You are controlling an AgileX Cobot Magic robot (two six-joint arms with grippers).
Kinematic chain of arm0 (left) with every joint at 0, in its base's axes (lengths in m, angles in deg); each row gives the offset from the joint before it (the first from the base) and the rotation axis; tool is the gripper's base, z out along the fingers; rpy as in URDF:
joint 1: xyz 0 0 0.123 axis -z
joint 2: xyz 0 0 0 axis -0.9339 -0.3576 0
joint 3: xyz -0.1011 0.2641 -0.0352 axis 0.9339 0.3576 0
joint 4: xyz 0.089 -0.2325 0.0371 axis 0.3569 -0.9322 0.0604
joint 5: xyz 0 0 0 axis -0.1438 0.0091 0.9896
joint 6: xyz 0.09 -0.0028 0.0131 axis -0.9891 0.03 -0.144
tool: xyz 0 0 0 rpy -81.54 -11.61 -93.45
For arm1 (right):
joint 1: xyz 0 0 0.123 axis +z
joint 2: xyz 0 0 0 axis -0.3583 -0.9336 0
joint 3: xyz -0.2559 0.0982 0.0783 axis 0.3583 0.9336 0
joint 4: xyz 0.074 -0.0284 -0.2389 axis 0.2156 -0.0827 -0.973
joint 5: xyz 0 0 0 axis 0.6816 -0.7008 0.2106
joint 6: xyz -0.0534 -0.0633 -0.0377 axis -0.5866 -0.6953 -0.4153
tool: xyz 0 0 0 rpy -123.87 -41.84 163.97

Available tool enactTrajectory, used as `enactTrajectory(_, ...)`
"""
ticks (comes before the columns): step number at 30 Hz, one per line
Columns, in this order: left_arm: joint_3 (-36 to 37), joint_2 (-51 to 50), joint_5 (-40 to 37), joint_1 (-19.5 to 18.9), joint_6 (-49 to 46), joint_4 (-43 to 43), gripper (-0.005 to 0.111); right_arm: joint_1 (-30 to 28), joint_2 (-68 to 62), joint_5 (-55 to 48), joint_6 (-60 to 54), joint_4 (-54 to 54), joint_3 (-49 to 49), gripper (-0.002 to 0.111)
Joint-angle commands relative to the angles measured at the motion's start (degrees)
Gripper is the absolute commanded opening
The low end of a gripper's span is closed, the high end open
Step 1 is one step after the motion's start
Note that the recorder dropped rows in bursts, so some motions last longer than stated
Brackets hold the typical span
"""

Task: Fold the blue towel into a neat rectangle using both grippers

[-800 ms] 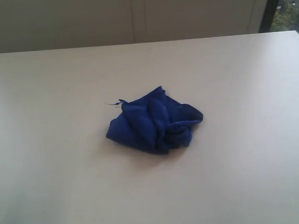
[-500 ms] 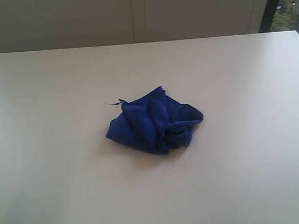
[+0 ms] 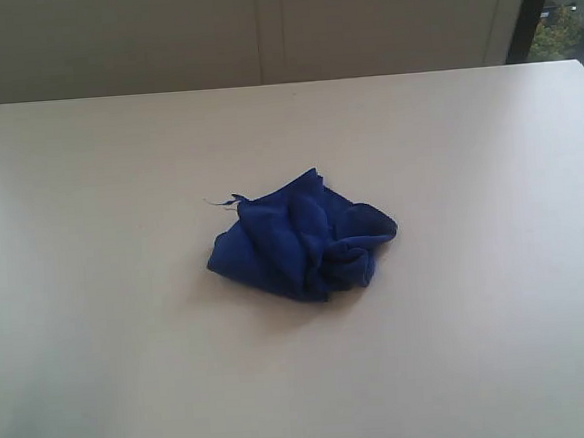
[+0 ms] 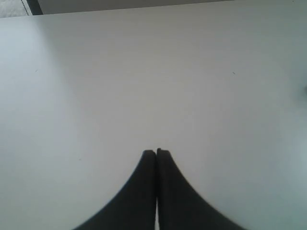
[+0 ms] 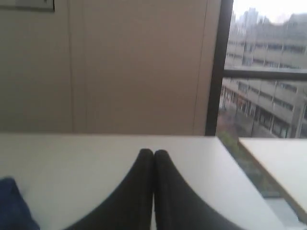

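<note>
The blue towel (image 3: pixel 298 237) lies crumpled in a heap near the middle of the white table (image 3: pixel 109 322) in the exterior view, with a thin loose thread at its far left corner. Neither arm shows in that view. In the left wrist view my left gripper (image 4: pixel 156 152) is shut, black tips pressed together over bare table, no towel in sight. My right gripper (image 5: pixel 153 152) is shut too, with nothing between its tips; a corner of the blue towel (image 5: pixel 14 208) shows at the edge of the right wrist view, apart from the tips.
The table's far edge (image 3: pixel 282 82) meets a beige wall. At the far right is a dark window frame (image 5: pixel 218 72) with buildings outside. A second pale tabletop (image 5: pixel 283 163) stands beyond a gap past the table's right edge.
</note>
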Motion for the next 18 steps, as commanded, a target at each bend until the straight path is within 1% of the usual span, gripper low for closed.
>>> enactTrajectory(1, 0.4, 0.3, 0.3, -0.2, 0.5, -0.2, 0.000, -0.1, 0.3, 10.2, 0.0, 0.0, 0.1, 0.000)
enactTrajectory(3, 0.4, 0.3, 0.3, -0.2, 0.5, -0.2, 0.000, -0.1, 0.3, 11.3, 0.0, 0.0, 0.1, 0.000)
enactTrajectory(6, 0.4, 0.3, 0.3, -0.2, 0.5, -0.2, 0.000, -0.1, 0.3, 11.3, 1.4, 0.0, 0.1, 0.000)
enactTrajectory(18, 0.4, 0.3, 0.3, -0.2, 0.5, -0.2, 0.000, -0.1, 0.3, 10.7, 1.3, 0.0, 0.1, 0.000)
